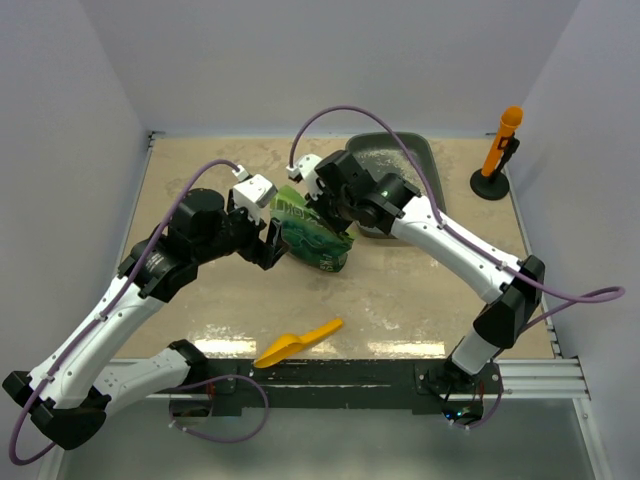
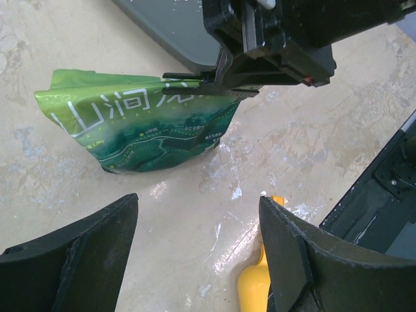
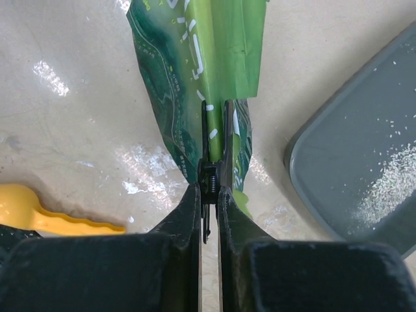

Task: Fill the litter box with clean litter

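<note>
From above, the green bag (image 1: 312, 238) sits on the table (image 1: 200, 190) between the two arms, just in front of the litter box (image 1: 418, 150) at the back. The right gripper (image 1: 322, 205) reaches over the bag's top; the left gripper (image 1: 270, 243) waits beside it. A yellow scoop (image 1: 298, 343) lies near the front edge.

The left wrist view shows the left fingers (image 2: 97, 250) spread wide and apart from the bag, probably ready to steady it.

In the right wrist view, the right fingers (image 3: 229, 214) pinch the bag's upper edge, likely to lift and tip it. Only a thin scatter of clean litter (image 3: 390, 185) lies in the box.
</note>
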Motion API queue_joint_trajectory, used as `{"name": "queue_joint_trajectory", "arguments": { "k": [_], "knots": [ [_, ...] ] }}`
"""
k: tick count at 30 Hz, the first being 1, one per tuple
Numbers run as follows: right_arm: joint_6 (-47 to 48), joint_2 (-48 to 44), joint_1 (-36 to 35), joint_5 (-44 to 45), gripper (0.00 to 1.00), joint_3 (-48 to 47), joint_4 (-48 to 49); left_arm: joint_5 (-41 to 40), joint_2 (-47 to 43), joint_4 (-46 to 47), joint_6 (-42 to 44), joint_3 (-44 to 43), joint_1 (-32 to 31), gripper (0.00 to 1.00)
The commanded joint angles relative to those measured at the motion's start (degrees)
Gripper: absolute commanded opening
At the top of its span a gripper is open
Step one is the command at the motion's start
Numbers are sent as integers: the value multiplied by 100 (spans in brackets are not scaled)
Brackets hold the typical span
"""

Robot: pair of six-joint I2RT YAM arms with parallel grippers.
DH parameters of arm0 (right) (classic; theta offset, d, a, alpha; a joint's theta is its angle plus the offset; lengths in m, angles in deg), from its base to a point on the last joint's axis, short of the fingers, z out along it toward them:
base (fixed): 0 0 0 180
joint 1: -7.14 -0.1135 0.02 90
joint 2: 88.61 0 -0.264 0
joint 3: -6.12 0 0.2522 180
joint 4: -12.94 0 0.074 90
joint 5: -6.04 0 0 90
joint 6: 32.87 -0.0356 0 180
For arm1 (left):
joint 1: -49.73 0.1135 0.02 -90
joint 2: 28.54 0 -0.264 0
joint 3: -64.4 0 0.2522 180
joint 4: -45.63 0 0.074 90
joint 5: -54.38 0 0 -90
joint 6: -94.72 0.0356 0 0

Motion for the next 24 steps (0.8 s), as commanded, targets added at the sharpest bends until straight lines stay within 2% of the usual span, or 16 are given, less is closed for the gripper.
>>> {"name": "queue_joint_trajectory", "arguments": {
  "k": [1, 6, 9, 13, 14, 24],
  "knots": [
    [-323, -203, -5, 428, 0, -621, -89, 100, -7, 167, 83, -168, 30, 80],
    [-955, -388, 74, 1297, 0, -1192, -624, 92, 2, 203, 110, -133, 30, 80],
    [-1640, -668, 582, 1563, 0, -1018, -793, 13, -7, 229, 127, -89, 30, 80],
    [-2457, -1740, 1644, 1422, 0, 403, 155, -75, 10, 273, 49, -2, 30, 80],
    [-2763, -2125, 1804, 1396, 0, 1033, 305, -102, 19, 290, -74, 25, 30, 80],
    [-4453, -3209, 2957, 1422, 0, 4087, 1413, 162, 195, 738, -541, 209, 30, 79]
  ]
}}
